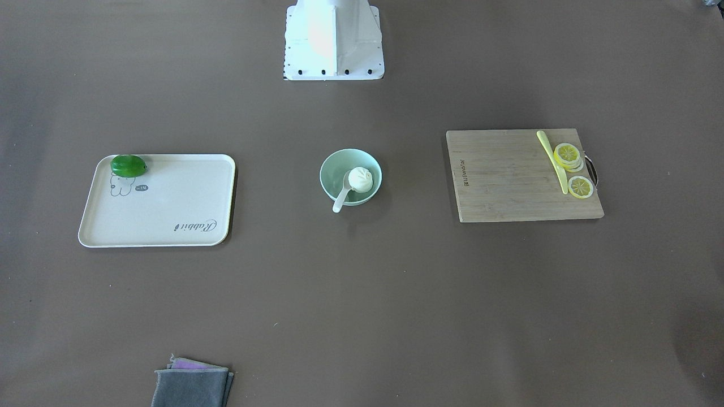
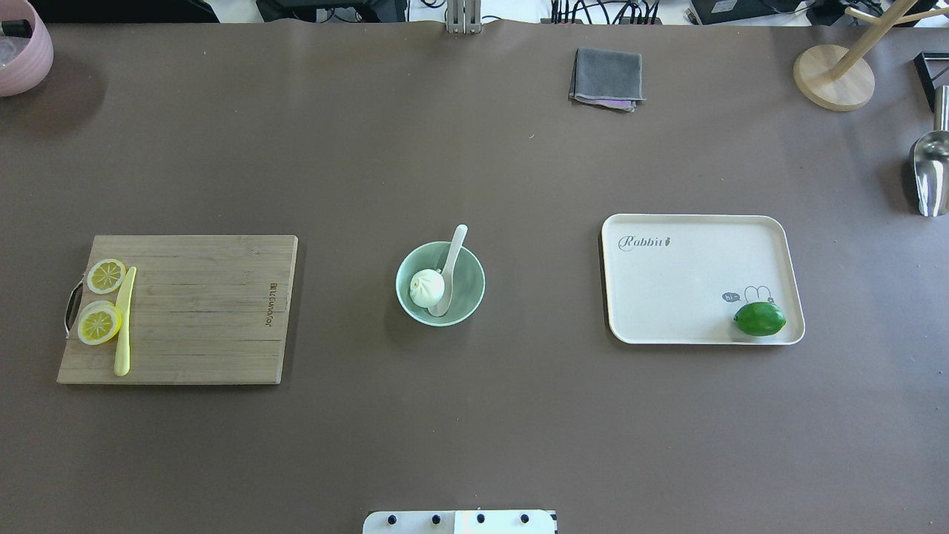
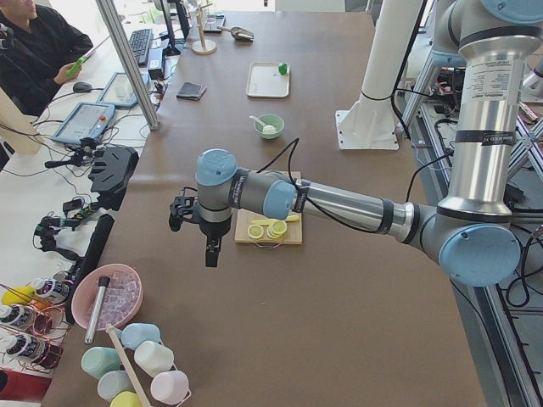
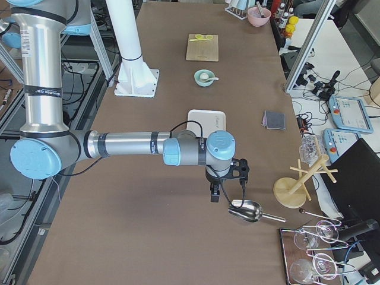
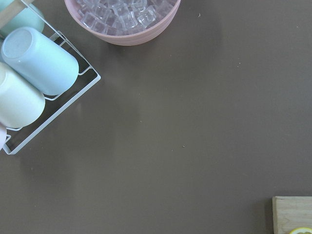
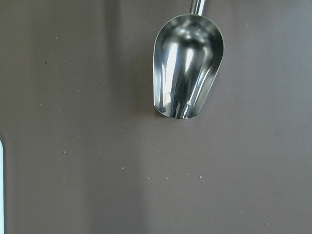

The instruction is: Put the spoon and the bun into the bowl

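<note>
The mint-green bowl (image 2: 474,276) stands at the table's middle, also in the front view (image 1: 334,164). The white pleated bun (image 2: 427,288) lies inside it. The white spoon (image 2: 454,256) rests in the bowl beside the bun, its handle over the rim. My left gripper (image 3: 209,254) hangs far off past the cutting board, near the table's left end. My right gripper (image 4: 214,195) hangs far off at the right end, over a steel scoop. Both show only in the side views, and both are open.
A wooden cutting board (image 2: 200,311) holds lemon slices (image 2: 100,323) and a pale-yellow knife (image 2: 124,320). A cream tray (image 2: 689,274) holds a lime (image 2: 759,319). Also present are a grey cloth (image 2: 606,77), a steel scoop (image 6: 187,68), a pink ice bowl (image 5: 122,19) and a cup rack (image 5: 34,83).
</note>
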Tool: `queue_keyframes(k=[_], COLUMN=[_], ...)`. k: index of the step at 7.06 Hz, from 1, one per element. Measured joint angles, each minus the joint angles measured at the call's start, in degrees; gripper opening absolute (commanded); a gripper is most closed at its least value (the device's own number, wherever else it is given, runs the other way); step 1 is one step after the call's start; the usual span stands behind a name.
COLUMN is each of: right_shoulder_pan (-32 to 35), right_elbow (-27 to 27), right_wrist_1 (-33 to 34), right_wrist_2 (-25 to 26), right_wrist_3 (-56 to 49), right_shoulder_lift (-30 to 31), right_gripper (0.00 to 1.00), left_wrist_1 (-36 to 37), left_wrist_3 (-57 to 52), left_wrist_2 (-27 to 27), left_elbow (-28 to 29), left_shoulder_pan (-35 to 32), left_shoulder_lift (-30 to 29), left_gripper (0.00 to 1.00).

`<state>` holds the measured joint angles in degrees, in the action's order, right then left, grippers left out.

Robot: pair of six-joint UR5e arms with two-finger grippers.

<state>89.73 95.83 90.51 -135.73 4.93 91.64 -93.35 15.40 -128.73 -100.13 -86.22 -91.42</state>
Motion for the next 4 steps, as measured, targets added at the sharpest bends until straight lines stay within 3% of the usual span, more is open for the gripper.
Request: queue_keyframes(k=[4], right_shoulder_pan=[-1.2], right_elbow=[0.1], right_wrist_1=[-0.1], right_wrist_2=[-0.1], right_wrist_3=[1.5], right_shoulder_lift=[-0.3], right_gripper=[1.0], left_wrist_1=[-0.1], left_wrist_3=[0.3], left_wrist_2=[0.0], left_elbow=[0.3], left_shoulder_pan=[-0.2], left_shoulder_lift=[3.7], left_gripper=[0.98])
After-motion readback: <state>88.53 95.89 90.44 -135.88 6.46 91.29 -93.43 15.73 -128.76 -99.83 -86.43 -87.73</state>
